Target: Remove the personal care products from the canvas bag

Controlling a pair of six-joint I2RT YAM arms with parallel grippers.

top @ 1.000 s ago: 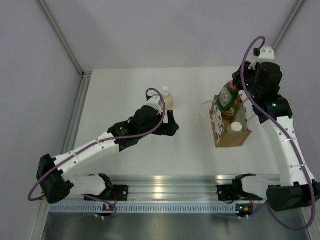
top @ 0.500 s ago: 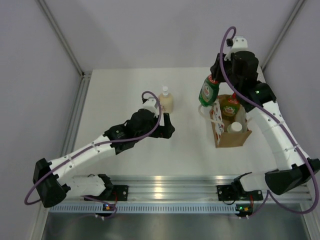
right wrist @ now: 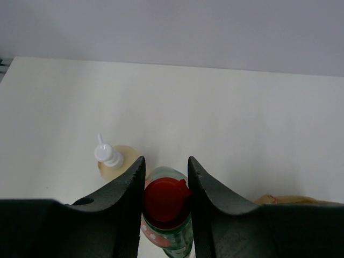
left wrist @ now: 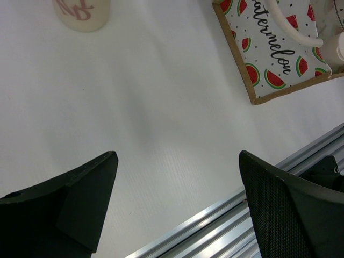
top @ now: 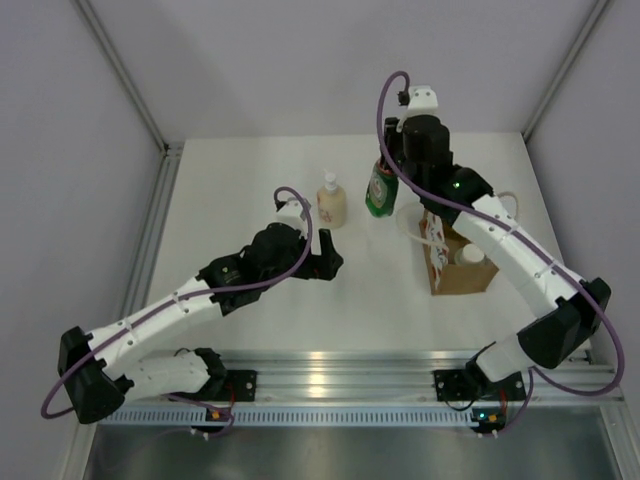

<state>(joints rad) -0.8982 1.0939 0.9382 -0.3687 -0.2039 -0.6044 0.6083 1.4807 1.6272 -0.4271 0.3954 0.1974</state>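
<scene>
Right gripper [right wrist: 165, 167] clamped on dark green red-capped bottle [top: 381, 190], now swung clear of brown canvas bag [top: 462, 277], hanging near table [top: 230, 180] far edge beside cream white-capped bottle [top: 332, 206]. Second product out, needs setting down. Left gripper [left wrist: 176, 161] spread, empty.

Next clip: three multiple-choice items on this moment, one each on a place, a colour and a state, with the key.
1. The cream bottle, relative to the canvas bag: A inside; B upright on the table beside it; C lying on top.
2. Cap colour of the green bottle in the right fingers: A white; B blue; C red.
3. The left fingers are: A open, empty; B shut on a bottle; C shut on a handle.
Key: B, it stands on bare table; C, the right wrist view shows red; A, only table shows between them.
</scene>
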